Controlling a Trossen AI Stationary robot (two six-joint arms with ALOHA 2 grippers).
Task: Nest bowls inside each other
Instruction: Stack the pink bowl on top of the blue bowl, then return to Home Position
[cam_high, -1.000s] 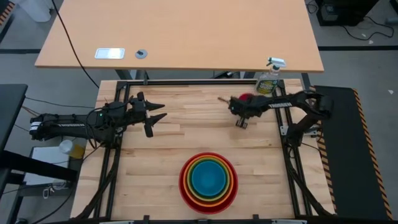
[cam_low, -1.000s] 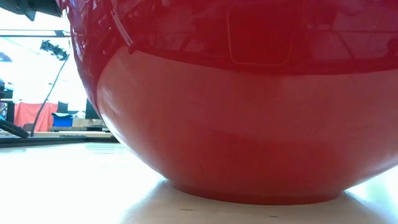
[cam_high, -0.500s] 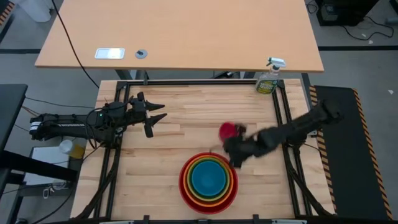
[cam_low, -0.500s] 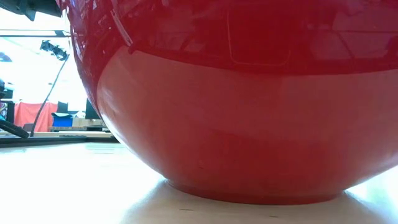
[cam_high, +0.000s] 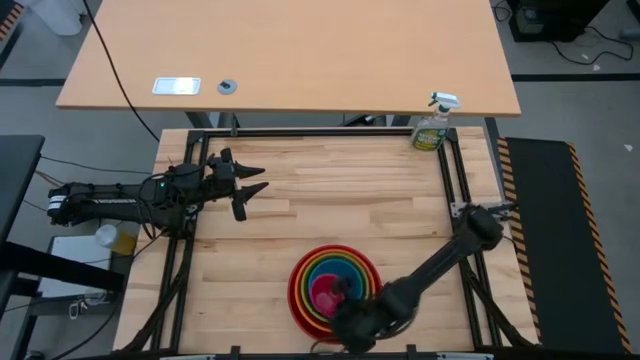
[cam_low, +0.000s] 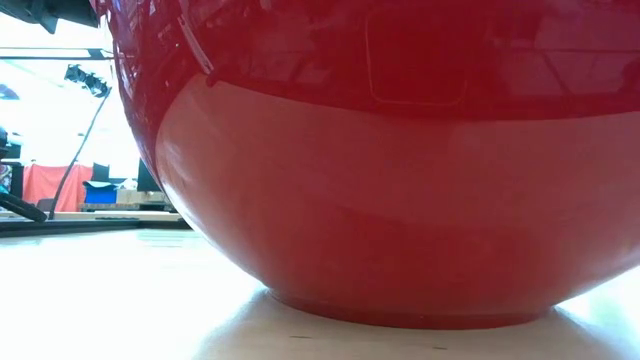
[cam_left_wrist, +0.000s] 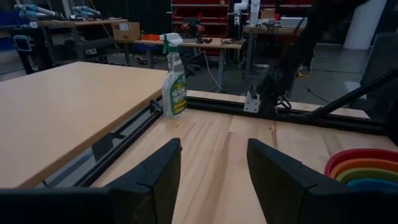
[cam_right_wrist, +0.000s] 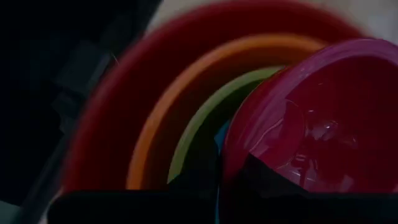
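Note:
A stack of nested bowls stands near the table's front edge: red (cam_high: 296, 300) outermost, then orange (cam_right_wrist: 186, 99), lime green (cam_right_wrist: 205, 118) and a sliver of blue (cam_right_wrist: 217, 142). The red bowl (cam_low: 380, 200) fills the low view. The small pink-magenta bowl (cam_high: 322, 296) is over the middle of the stack, with my right gripper (cam_high: 340, 303) shut on it. My left gripper (cam_high: 258, 180) stands open at the table's left, level, with nothing between its fingers (cam_left_wrist: 155, 180). My right gripper holds the pink bowl by its rim (cam_right_wrist: 231, 155), on the side nearest the table's front edge. One finger (cam_right_wrist: 273, 177) is inside the bowl and the other (cam_right_wrist: 196, 180) outside. The fingers slant down from the near right. The bowl sits tilted over the stack; whether it touches the blue bowl I cannot tell.
A green spray bottle (cam_high: 432, 125) with a white trigger stands at the table's far right corner, also in the left wrist view (cam_left_wrist: 174, 87). A second wooden table (cam_high: 290, 50) lies beyond the far edge. Bare wood lies between the left gripper and the stack.
My right gripper has swept from the table's far right toward the near edge, carrying the pink bowl, and has turned and tipped downward on the way. The pink bowl now sits over the middle of the stack. The stack has stayed where it was.

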